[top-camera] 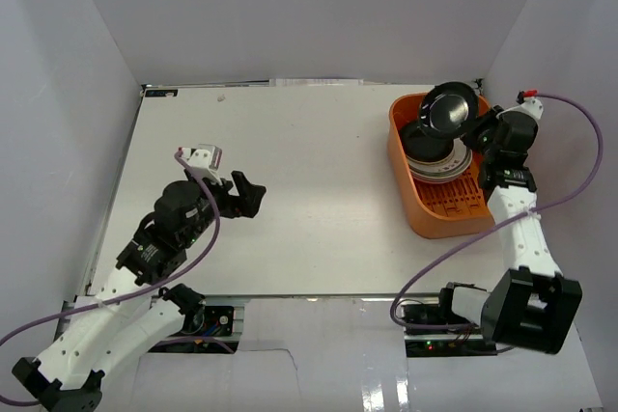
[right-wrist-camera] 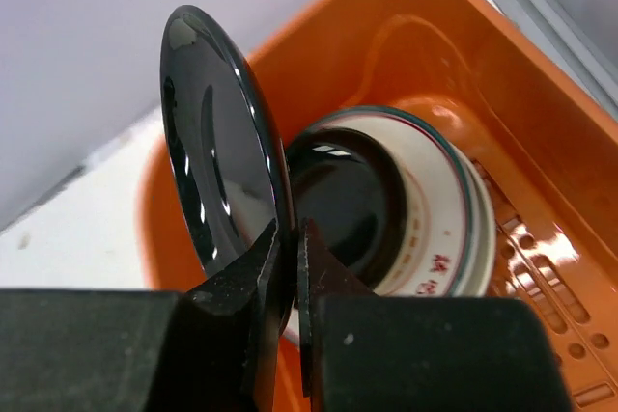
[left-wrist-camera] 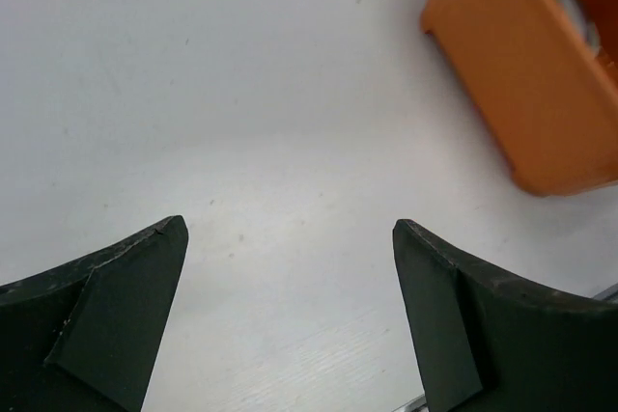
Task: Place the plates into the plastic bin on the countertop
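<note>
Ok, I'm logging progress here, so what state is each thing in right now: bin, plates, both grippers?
Bin: upright, partly filled.
Stack: in bin, a black one on top.
Held plate: black, on edge, over bin.
Right gripper: shut on held plate's rim.
Left gripper: open, empty.

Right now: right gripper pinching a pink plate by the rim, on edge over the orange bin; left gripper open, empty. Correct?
Not pink. The plate pinched by its rim in the right gripper is glossy black, as the right wrist view shows. The rest holds: it stands on edge over the orange bin, and the left gripper is open with nothing in it.
</note>
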You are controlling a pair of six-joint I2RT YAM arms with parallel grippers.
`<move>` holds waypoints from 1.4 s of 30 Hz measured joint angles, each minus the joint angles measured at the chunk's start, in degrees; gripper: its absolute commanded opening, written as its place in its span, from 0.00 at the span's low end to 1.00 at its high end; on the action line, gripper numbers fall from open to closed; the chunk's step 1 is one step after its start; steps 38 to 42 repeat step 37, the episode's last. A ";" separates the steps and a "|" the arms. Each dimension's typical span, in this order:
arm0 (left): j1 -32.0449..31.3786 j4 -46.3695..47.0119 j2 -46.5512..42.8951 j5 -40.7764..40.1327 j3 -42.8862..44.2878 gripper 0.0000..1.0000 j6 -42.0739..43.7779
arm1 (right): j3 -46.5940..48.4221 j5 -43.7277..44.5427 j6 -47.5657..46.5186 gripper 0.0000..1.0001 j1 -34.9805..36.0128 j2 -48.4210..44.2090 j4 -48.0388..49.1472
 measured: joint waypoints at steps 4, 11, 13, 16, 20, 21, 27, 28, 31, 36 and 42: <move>0.02 -1.49 0.17 -1.25 -6.03 0.98 1.38 | -0.02 1.46 0.50 0.10 -1.27 8.57 -0.28; 0.00 -0.96 -1.44 -1.18 -6.82 0.98 2.08 | -0.76 0.33 3.08 0.64 -1.38 12.48 -0.11; 0.00 -0.70 -2.19 -1.20 -6.82 0.98 2.12 | -0.81 0.28 3.30 0.80 -1.33 11.37 -0.33; 0.00 -0.57 -2.97 -1.33 -6.84 0.98 2.25 | -1.40 0.90 3.45 0.98 -1.36 7.28 -0.46; 0.00 -0.37 -3.19 -1.73 -6.80 0.98 2.27 | -3.28 0.35 3.26 0.90 -1.36 -1.73 -1.09; 0.00 -0.42 -3.06 -1.84 -6.64 0.98 2.25 | -3.74 -0.39 3.30 0.90 -1.31 -4.13 -1.25; 0.02 -0.79 -1.79 -1.57 -1.88 0.98 1.70 | -4.94 -9.66 2.36 0.90 1.11 -15.98 -4.94; 0.02 -0.74 -1.64 -1.40 -0.37 0.98 1.51 | -4.94 -12.09 2.21 0.90 1.73 -17.75 -5.97; 0.02 -0.50 -1.51 -1.05 4.81 0.98 1.18 | -3.76 -18.75 2.25 0.90 2.80 -22.67 -9.18; 0.00 0.76 -2.91 -0.26 13.97 0.98 1.16 | 6.82 -21.40 1.70 0.90 2.86 -31.80 -12.13; 0.00 1.20 -3.67 -0.13 15.08 0.98 1.16 | 8.66 -21.38 1.51 0.90 2.86 -33.29 -12.07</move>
